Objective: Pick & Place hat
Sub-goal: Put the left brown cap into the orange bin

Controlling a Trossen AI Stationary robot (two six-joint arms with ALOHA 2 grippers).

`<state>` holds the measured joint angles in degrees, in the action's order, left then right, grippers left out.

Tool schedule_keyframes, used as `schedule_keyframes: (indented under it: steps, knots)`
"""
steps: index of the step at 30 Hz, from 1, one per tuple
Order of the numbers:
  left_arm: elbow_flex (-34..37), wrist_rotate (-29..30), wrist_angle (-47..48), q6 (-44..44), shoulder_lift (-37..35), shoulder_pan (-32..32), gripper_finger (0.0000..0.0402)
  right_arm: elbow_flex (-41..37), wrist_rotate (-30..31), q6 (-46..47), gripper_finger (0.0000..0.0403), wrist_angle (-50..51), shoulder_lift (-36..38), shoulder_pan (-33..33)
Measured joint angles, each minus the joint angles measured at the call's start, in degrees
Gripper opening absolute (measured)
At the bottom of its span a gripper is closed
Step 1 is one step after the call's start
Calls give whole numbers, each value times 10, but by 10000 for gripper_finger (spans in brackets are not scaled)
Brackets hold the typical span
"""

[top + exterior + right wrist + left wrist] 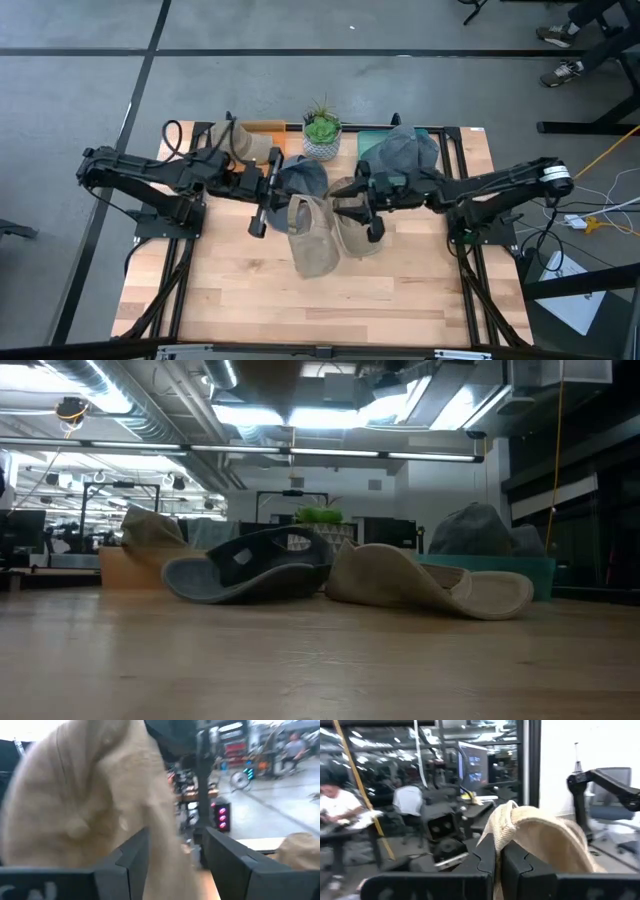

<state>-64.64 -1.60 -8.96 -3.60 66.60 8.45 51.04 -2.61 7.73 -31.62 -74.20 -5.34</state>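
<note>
A tan hat [312,240] hangs in the air over the middle of the table, between my two grippers. My left gripper [280,200] comes from the table's left and is shut on it; in its wrist view the hat [545,840] arcs away past the fingers. My right gripper [345,205] faces it from the right, open, with the hat's cloth [85,795] close in front and partly in the gap [175,855]. I cannot tell whether that cloth touches the right fingers. A second tan hat [430,580] lies on the table below. My left gripper pinches a bunched edge of the tan hat [496,827] between its two shut fingers [480,862]. The fingers lie about level and come from the table's left. The rest of the hat arcs out beyond the fingers, lifted clear of the table.
A dark blue hat [305,178] lies brim-down on the table behind the grippers. A potted plant [322,130] stands at the far edge, with a grey hat [400,155] on a teal box to its right and a tan hat [235,140] to its left. People sit beyond the table.
</note>
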Motion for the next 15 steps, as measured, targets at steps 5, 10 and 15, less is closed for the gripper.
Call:
schedule_keyframes:
  steps: [5,10,15]
  knots:
    - [0,-36,0,44,12,-7,3,47,-93,36,220,33,-20,30]
    - [0,-35,-2,44,11,-7,3,61,-166,57,247,37,-26,50]
    - [0,-33,-1,44,11,-7,3,62,-187,70,251,33,-26,54]
